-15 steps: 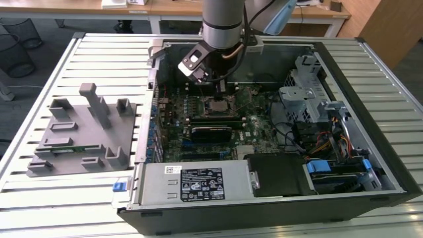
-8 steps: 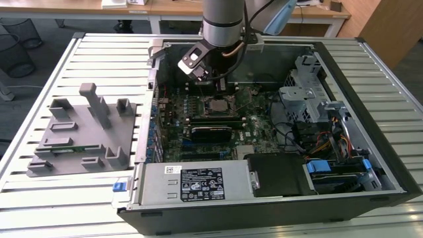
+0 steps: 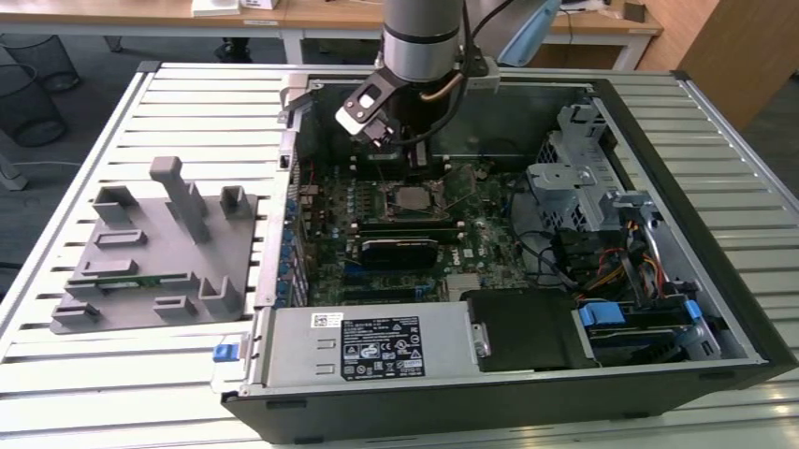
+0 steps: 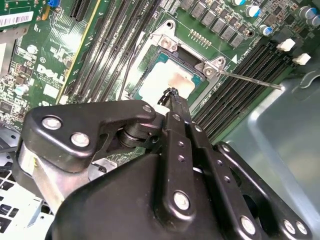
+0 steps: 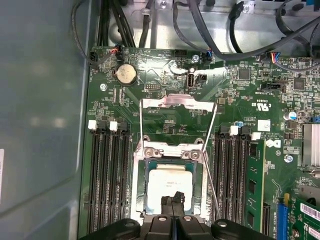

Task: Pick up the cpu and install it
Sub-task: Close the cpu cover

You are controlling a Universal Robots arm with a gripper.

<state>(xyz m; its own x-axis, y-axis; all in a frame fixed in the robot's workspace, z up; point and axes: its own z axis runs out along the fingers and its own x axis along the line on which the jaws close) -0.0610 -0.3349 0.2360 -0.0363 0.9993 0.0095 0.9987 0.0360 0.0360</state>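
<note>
First wrist view: cpu [image 5: 169, 184] lies flat in socket [image 5: 138, 197]; load frame [image 5: 177, 101] stands open, not yet latched. Gripper [image 5: 175, 196] clenched, empty, just above cpu. Placement apparently done.

Small flat square cpu [image 5: 168, 180] [image 4: 167, 75] [image 3: 409, 196], with a bright silver-grey metal top and a thin pale rim, plain in both wrist views and the exterior view. Lying flat and face up inside the socket [image 5: 136, 191], edges square to the socket's metal frame and set at the socket's middle. Left uncovered, with the socket's hinged plate swung up and open behind it.
</note>
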